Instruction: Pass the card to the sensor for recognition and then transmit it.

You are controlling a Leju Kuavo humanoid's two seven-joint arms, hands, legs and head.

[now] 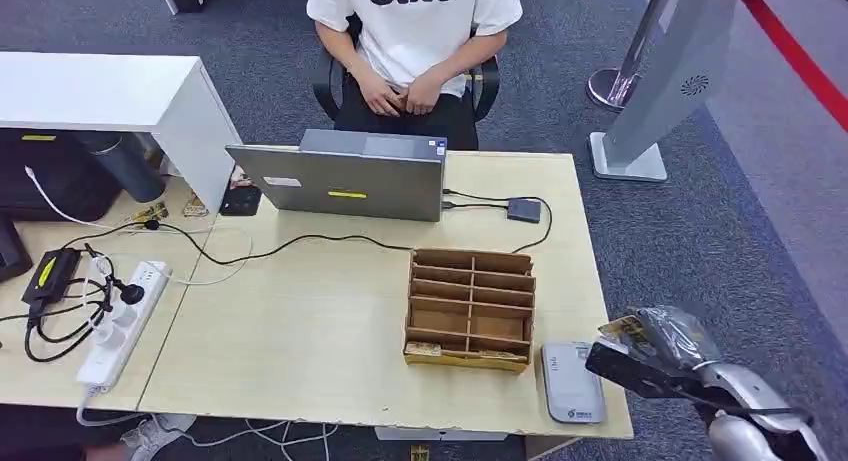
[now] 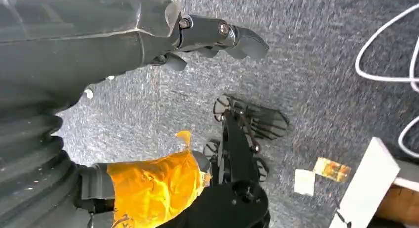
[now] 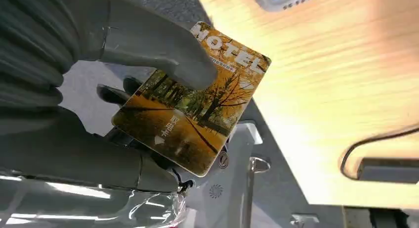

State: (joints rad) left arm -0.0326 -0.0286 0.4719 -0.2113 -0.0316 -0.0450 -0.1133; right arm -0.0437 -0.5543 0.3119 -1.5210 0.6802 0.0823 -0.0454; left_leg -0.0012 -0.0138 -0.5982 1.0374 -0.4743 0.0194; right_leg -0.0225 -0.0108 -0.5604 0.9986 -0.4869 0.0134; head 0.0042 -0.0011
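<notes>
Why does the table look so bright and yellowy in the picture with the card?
In the right wrist view the table is washed out by strong light, its grain smeared, while the card held by the right hand stays sharp. In the head view the same table looks evenly lit and pale.

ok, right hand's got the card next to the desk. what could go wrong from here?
1. The right hand pinches the card with the thumb over one end, most of it sticking out; a bump on the desk edge might knock it loose.
2. The card reader lies close to that edge, so a low approach could nudge it off.
3. The wooden organizer stands right beside the reader, tight for the fingers.
</notes>
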